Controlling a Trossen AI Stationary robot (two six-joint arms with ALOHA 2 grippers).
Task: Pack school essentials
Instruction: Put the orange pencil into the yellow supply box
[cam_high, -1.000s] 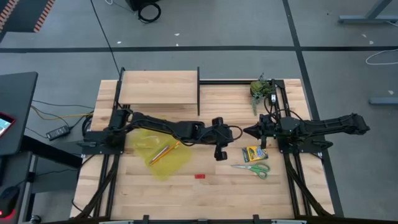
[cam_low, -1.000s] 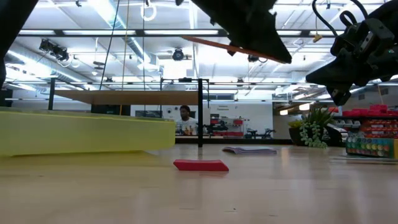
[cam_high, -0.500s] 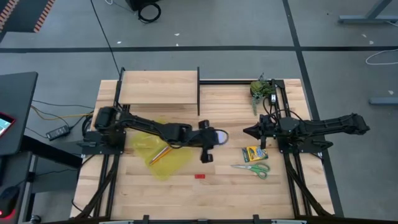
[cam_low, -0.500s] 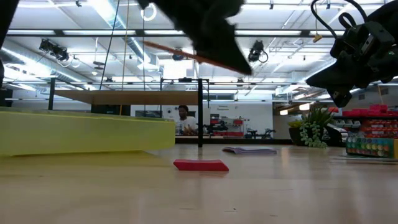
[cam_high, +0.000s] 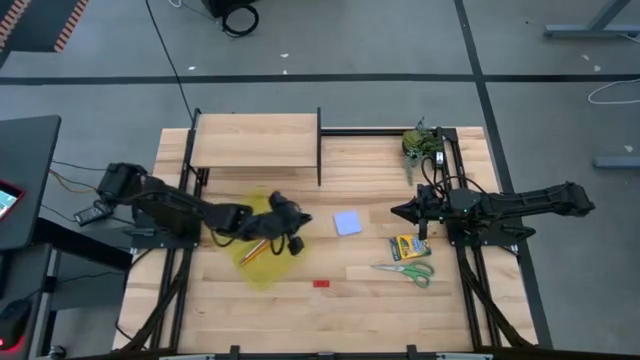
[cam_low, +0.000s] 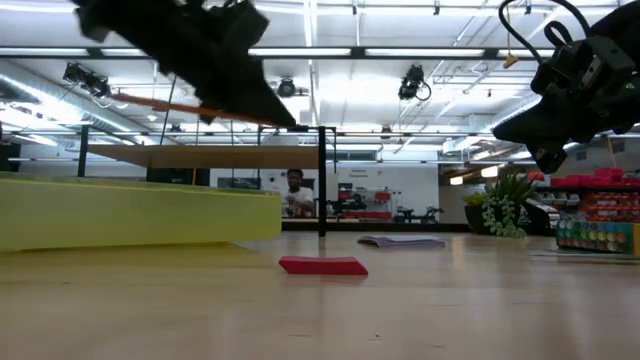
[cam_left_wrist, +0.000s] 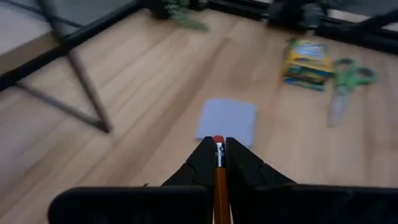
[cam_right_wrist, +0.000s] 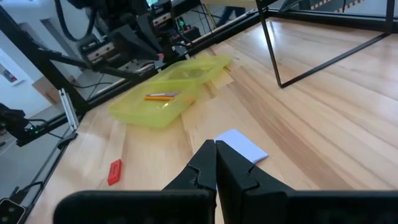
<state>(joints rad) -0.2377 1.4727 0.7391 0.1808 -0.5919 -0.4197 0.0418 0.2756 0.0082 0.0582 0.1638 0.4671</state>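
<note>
Left gripper (cam_left_wrist: 219, 163): closed on an orange pencil (cam_left_wrist: 219, 186), hanging over the yellow pouch (cam_high: 262, 248).
Right gripper (cam_right_wrist: 215, 163): fingers pressed together, holding nothing, hovering well to the right of the pouch, beside the crayon box (cam_high: 405, 247).
Packed: two writing tools already lie inside the pouch.
In hand: the orange pencil, not yet released, so this step looks nearly finished.
Left to pack: pale blue note pad (cam_high: 347, 222) just right of the pouch; red eraser (cam_high: 321, 283) near the pouch's front corner; crayon box and green-handled scissors (cam_high: 408, 270) well to the pouch's right.
Progress: judged early, most items remain on the table (cam_high: 380, 310).
Not for packing: the leafy clump (cam_high: 419, 143), far from the pouch.
</note>
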